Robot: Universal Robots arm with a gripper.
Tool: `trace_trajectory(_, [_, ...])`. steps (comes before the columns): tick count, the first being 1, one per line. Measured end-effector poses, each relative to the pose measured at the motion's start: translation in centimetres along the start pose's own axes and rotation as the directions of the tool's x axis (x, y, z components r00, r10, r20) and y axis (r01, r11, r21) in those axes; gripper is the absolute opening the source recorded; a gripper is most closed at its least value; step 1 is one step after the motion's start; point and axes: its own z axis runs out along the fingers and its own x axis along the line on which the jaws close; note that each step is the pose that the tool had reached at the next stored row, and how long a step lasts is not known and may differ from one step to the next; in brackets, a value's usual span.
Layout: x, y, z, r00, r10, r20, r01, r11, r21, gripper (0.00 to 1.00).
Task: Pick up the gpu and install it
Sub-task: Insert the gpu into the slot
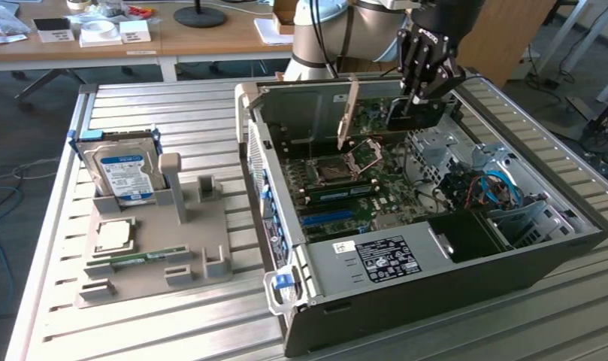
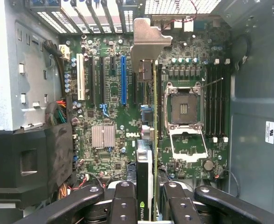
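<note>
Exterior view: a robot arm reached down from the far side into an open computer case lying on its side on a slatted metal bench. Its black jaws were closed on the gpu, gripping the card by its upper edge. The card stood on edge inside the case, over the green motherboard. Its silver end bracket pointed down toward the rear wall of the case. Whether the card's lower edge touched a slot could not be told.

To the exterior view's left, well apart from the case, a grey holder tray sat on the bench. In it a hard drive with a blue and white label stood upright. A square processor chip lay flat nearer the camera, with a narrow green memory stick beside it.

Wrist view, looking straight down between the jaws: the gpu appeared edge-on, clamped from both sides, its black cooler showing a logo. The bracket lay at the card's far end, near the case's vented rear slots. Below it the motherboard spread out. The card's thin edge lay between a long blue slot and the open processor socket.
</note>
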Motion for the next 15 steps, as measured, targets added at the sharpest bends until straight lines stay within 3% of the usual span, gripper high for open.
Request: trace_trajectory(15, [0.28, 0.74, 0.96, 1.0, -0.007, 0.0, 0.007, 1.0, -0.0001, 0.27])
